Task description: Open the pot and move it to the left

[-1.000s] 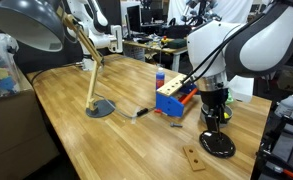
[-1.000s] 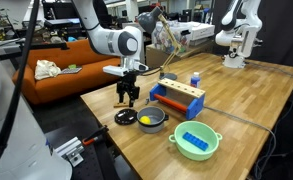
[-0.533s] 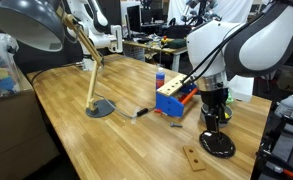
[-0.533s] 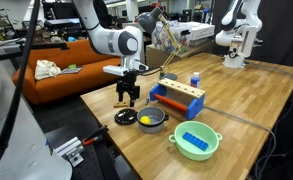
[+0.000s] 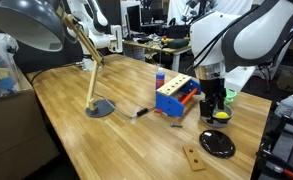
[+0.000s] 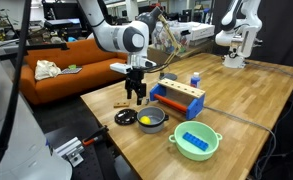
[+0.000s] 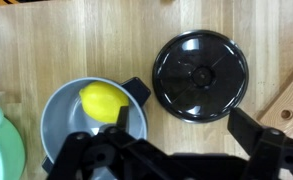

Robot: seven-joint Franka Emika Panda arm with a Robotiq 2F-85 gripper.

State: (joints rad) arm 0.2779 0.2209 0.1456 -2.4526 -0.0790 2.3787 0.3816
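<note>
While the lid [image 7: 199, 75] lies beside the pot [image 7: 58, 120], the fingers [image 7: 266, 150] hang apart, empty.

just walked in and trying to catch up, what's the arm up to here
The pot is already open: its lid lies flat on the wooden table beside it, and a lemon sits inside the pot. The gripper hovers above the two, open and holding nothing. The pot itself is not yet gripped, so the move to the left remains to be done.
</note>
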